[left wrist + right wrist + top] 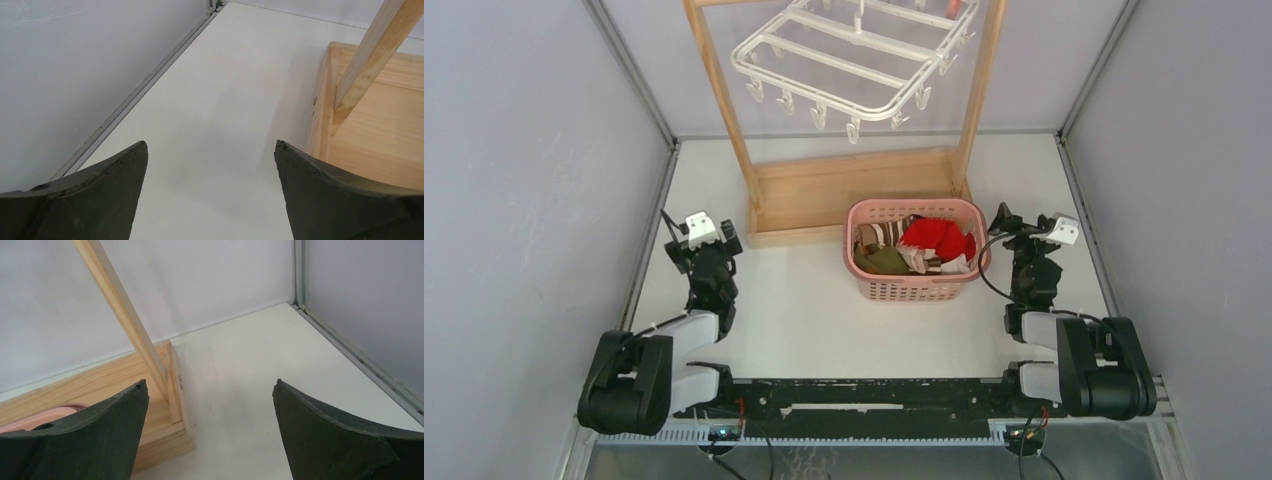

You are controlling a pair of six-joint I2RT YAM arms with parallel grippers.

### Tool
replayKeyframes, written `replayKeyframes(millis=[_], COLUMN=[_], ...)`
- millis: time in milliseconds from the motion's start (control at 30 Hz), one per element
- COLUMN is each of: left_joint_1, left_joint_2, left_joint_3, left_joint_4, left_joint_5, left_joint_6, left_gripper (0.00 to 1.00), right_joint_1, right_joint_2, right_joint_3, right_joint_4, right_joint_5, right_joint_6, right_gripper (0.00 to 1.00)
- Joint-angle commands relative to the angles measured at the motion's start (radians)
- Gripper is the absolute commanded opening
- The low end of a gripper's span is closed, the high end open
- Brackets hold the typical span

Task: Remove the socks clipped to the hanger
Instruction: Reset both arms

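Note:
The white plastic hanger (854, 50) hangs from the wooden frame at the top, and its near clips dangle empty. A sliver of red (951, 8) shows at its far right edge; I cannot tell whether it is a sock. Several socks lie piled in the pink basket (919, 288), among them a red one (936, 238) and a striped one (882, 238). My left gripper (696, 232) (211, 145) is open over bare table, left of the frame's base. My right gripper (1031, 225) (210, 382) is open just right of the basket, holding nothing.
The wooden frame stand (854, 195) has a flat base on the table and two slanted posts (370, 55) (125, 315). Grey walls close in the left, right and back sides. The basket sits against the base's front right.

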Motion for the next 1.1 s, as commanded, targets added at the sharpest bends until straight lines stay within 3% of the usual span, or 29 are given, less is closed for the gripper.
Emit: replayKeyframes(millis=[0, 133, 333, 467, 567, 1067], left_joint_1=[0.007, 0.007, 0.008, 0.047, 0.061, 0.064], left_joint_2=[0.012, 0.015, 0.027, 0.042, 0.093, 0.079], left_joint_3=[-0.022, -0.035, -0.071, -0.044, -0.071, -0.062], left_joint_4=[0.120, 0.150, 0.230, 0.172, 0.272, 0.238], left_joint_5=[0.004, 0.005, 0.031, 0.103, 0.176, 0.177], left_joint_6=[0.021, 0.022, 0.032, 0.008, 0.021, 0.012], left_gripper=[1.00, 1.00, 1.00, 1.00, 1.00, 1.00], right_joint_1=[0.006, -0.016, 0.021, 0.023, 0.015, 0.014], right_joint_2=[0.086, 0.091, 0.090, 0.098, 0.101, 0.102], right_joint_3=[-0.072, -0.069, 0.039, 0.056, 0.061, 0.064], right_joint_4=[0.020, 0.019, -0.196, -0.219, -0.224, -0.227], right_joint_5=[-0.068, -0.156, -0.185, -0.150, -0.165, -0.169], right_joint_6=[-0.057, -0.097, -0.143, -0.129, -0.125, -0.124], right_gripper=[1.00, 1.00, 1.00, 1.00, 1.00, 1.00])
